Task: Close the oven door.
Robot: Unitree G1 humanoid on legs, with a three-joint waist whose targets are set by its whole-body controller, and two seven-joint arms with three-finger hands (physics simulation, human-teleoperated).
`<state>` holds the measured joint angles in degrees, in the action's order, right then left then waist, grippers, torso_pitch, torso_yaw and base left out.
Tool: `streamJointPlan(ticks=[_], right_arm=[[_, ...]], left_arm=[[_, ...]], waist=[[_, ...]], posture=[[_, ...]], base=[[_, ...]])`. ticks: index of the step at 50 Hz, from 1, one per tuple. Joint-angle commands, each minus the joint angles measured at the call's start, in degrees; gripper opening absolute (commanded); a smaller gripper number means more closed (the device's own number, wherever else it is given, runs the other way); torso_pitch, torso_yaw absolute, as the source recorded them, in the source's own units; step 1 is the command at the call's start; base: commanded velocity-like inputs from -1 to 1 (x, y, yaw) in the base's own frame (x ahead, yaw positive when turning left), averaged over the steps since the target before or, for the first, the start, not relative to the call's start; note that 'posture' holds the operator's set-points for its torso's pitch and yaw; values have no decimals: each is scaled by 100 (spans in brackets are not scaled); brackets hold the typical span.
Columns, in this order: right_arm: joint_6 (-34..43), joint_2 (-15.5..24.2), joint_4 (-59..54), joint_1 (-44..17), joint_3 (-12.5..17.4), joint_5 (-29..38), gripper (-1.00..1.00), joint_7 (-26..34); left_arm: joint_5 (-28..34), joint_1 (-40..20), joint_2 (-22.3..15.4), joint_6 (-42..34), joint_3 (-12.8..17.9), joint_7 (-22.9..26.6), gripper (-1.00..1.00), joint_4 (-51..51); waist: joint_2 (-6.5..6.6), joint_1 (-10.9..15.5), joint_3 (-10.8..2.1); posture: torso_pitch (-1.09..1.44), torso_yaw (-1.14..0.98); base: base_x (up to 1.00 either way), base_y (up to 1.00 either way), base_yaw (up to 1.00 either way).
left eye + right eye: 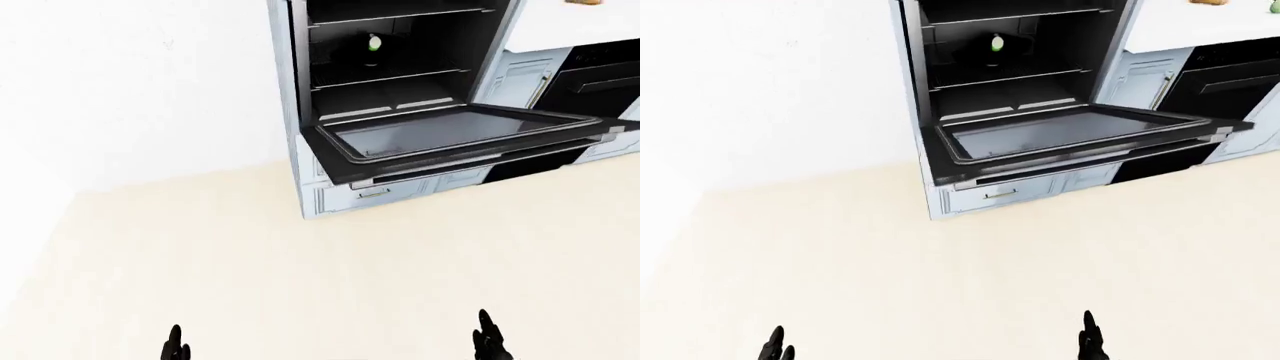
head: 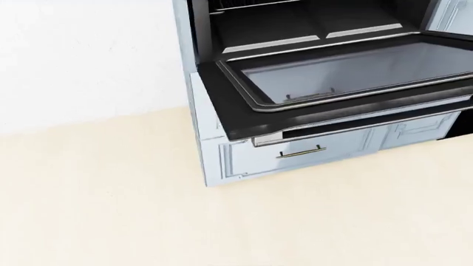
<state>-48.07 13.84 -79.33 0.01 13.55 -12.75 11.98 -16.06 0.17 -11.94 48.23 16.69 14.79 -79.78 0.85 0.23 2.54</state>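
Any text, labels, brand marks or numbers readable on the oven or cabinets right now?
None can be read. The open oven door and its handle bar show no lettering, and the drawer below is blank. A small green-and-white object inside the oven is too small to tell any marking.

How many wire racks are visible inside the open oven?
2. The upper rack sits near the top of the oven cavity; the lower rack sits mid-height. Others may be hidden above the frame.
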Motion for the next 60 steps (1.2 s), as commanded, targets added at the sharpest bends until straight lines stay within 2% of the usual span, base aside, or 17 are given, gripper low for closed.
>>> streamJointPlan(ticks=[1, 7, 9, 10, 11, 14, 18, 19, 21, 23, 24, 28, 31, 43, 44, 45, 60], right_arm=[[-169, 122, 109, -43, 65, -81, 100, -75], [-170, 99, 112, -49, 48, -52, 100, -105], [-172, 97, 110, -51, 44, -42, 100, -104], [-175, 98, 109, -49, 46, -40, 100, -104], [-178, 102, 107, -43, 50, -41, 100, -101], [-184, 91, 115, -37, 45, -40, 100, -37], [-202, 40, 106, -22, -22, 35, 100, 87], [-241, 6, 115, -13, -7, 2, 100, 217], [-239, -36, 120, -31, 53, -110, 100, 490], [-316, -23, 101, -24, -5, -6, 100, 308], [-424, 35, 74, -5, -178, 334, 100, -205], [-628, 159, 40, 81, -481, 1308, 100, -1265], [-502, 178, 59, 43, -193, 1116, 100, -1061], [-584, 188, 65, 90, -116, 1161, 100, -1062], [-586, 190, 66, 90, -136, 1187, 100, -1100], [-580, 184, 67, 92, -132, 1172, 100, -1072], [-592, 184, 80, 76, -109, 1047, 100, -927]], left_arm=[[33, -31, -9, 109, -14, 31, 100, 58], [42, -28, -4, 112, -10, 36, 100, 58], [42, -28, -6, 112, -8, 39, 100, 60], [33, -32, -13, 109, -1, 46, 100, 62], [29, -34, -14, 110, 1, 48, 100, 62], [40, -33, -7, 108, -6, 37, 100, 59], [40, -27, -4, 116, 0, 40, 100, 58], [39, -29, -3, 115, -1, 42, 100, 59], [49, -26, 4, 118, -8, 34, 100, 58], [42, -22, 4, 109, -3, 45, 100, 58], [36, -19, 0, 108, 1, 51, 100, 58], [52, -16, 1, 109, -11, 55, 100, 57], [52, -13, -4, 108, -5, 60, 100, 56], [125, -9, -11, 138, -19, 9, 100, 57], [121, -8, -12, 136, -15, 12, 100, 57], [110, -9, -16, 135, -7, 25, 100, 59], [194, -16, 11, 128, -65, -51, 100, 63]], waist=[[-58, -16, -15], [-425, -52, 6], [-684, -83, -75], [-399, -157, -13], [-496, -131, -48], [-497, -142, -92], [262, -183, -55], [43, -172, 13], [-92, -107, 35], [-266, -75, 35], [-337, -137, 42], [-214, -60, -62], [-209, -52, -111], [-185, -39, -215], [-163, -78, -313], [-163, -72, -220], [-25, -156, -108]], posture=[[0, 0], [0, 0], [0, 0], [0, 0], [0, 0], [0, 0], [0, 0], [0, 0], [0, 0], [0, 0], [0, 0], [0, 0], [0, 0], [0, 0], [0, 0], [0, 0], [0, 0]], base=[[0, 50, 0], [0, 50, 0], [0, 50, 0], [0, 49, 0], [0, 49, 0], [0, 35, 0], [0, 0, 0], [0, 0, 0], [0, 0, 0], [0, 0, 0], [0, 0, 0], [0, 0, 0], [0, 0, 0], [0, 0, 0], [0, 0, -23], [-8, 0, -34], [-7, 0, -33]])
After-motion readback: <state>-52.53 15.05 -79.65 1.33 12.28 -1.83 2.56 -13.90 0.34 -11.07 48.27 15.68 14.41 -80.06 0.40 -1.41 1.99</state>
